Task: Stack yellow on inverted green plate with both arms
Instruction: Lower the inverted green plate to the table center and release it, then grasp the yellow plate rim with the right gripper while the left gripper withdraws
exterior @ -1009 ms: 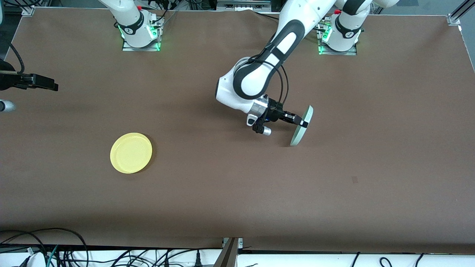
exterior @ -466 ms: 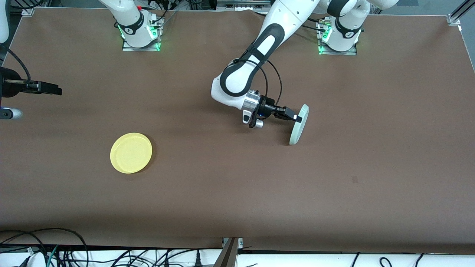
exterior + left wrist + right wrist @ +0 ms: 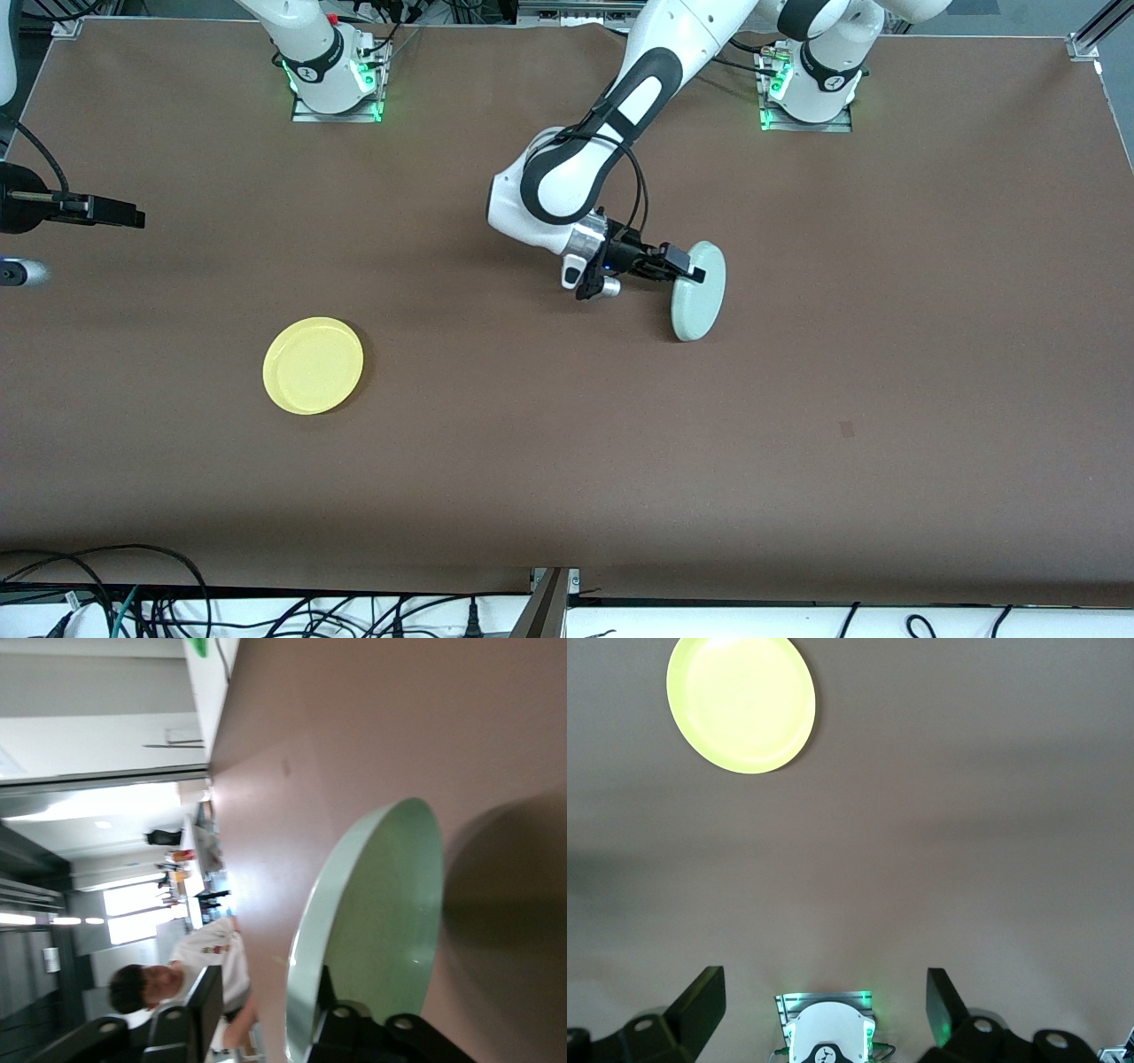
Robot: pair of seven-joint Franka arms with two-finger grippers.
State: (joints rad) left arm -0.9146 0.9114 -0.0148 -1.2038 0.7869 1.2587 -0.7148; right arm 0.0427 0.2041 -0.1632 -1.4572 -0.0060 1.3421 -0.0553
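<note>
The pale green plate point(image 3: 700, 297) stands tilted on its edge near the table's middle, its lower rim on the brown table point(image 3: 567, 461). My left gripper point(image 3: 689, 268) is at its upper rim. In the left wrist view the plate's rim point(image 3: 306, 930) sits between the parted jaws of my left gripper point(image 3: 266, 983), one finger point(image 3: 330, 992) against its face, the other apart from it. The yellow plate point(image 3: 313, 365) lies flat toward the right arm's end, nearer the front camera. My right gripper point(image 3: 120, 215) hovers open and empty at that end; its wrist view point(image 3: 824, 983) shows the yellow plate point(image 3: 741, 702).
The two arm bases point(image 3: 335, 84) point(image 3: 808, 89) stand along the table's edge farthest from the front camera. Cables point(image 3: 133, 602) lie past the edge nearest it. A small dark mark point(image 3: 846, 430) is on the table toward the left arm's end.
My left gripper has shifted toward the right arm's end and the green plate has tipped over further, showing more of its face. The right gripper has barely moved.
</note>
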